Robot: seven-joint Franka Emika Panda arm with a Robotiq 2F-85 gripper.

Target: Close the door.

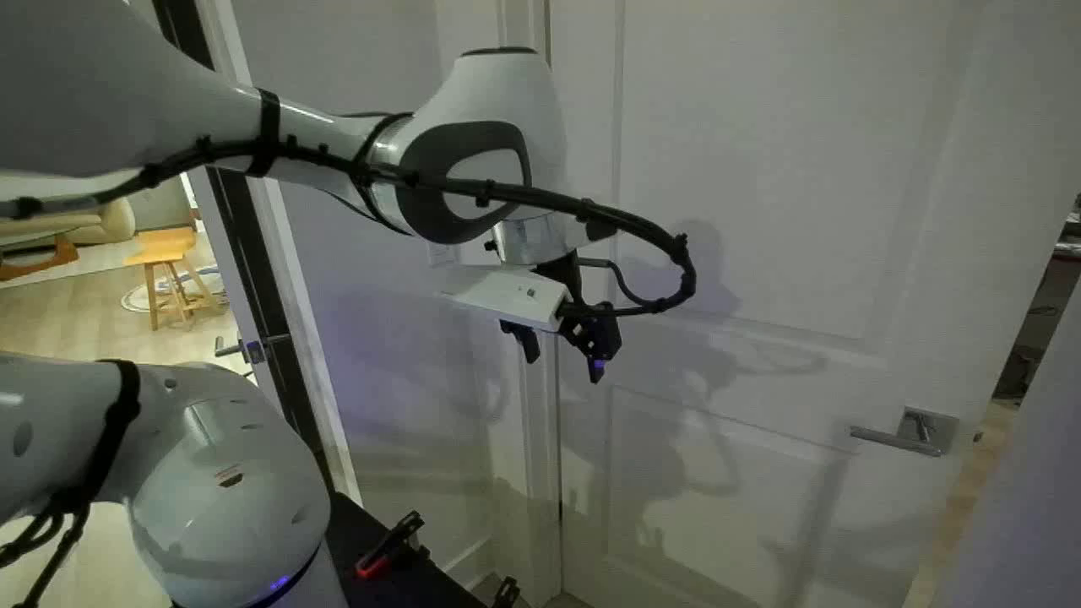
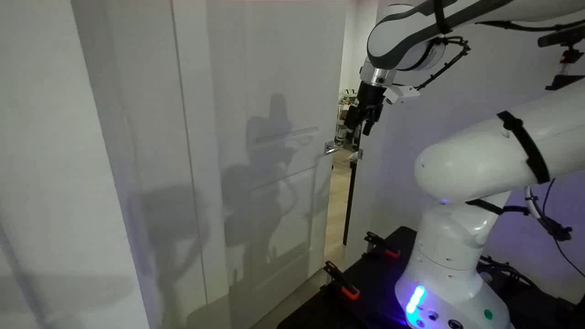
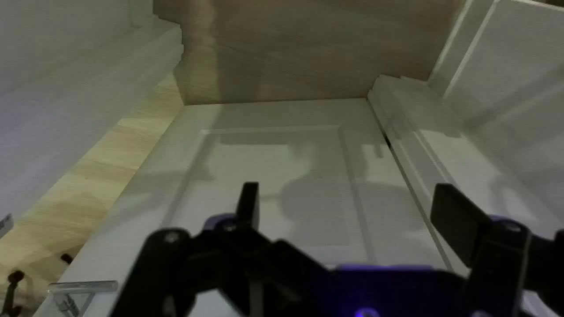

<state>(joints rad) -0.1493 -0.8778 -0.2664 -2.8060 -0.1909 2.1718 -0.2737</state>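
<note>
The door (image 1: 743, 262) is tall and white with raised panels, and it stands ajar. A gap with wooden floor shows beyond its handle edge in both exterior views. Its silver lever handle (image 1: 916, 432) also shows in an exterior view (image 2: 331, 147) and at the lower left of the wrist view (image 3: 81, 288). My gripper (image 1: 563, 365) is open, with nothing between its fingers. It points down in front of the hinge side of the door, apart from the handle. In the wrist view the wide-spread fingers (image 3: 346, 196) stand over the door's panelled face (image 3: 282, 167).
A black table (image 2: 374, 288) with black and red clamps (image 2: 343, 282) carries the arm's base. White door trim (image 1: 536, 422) and a wall (image 1: 388, 380) adjoin the hinge side. Another doorway with a wooden stool (image 1: 166, 253) lies beyond. A pale wall (image 2: 393, 183) borders the gap.
</note>
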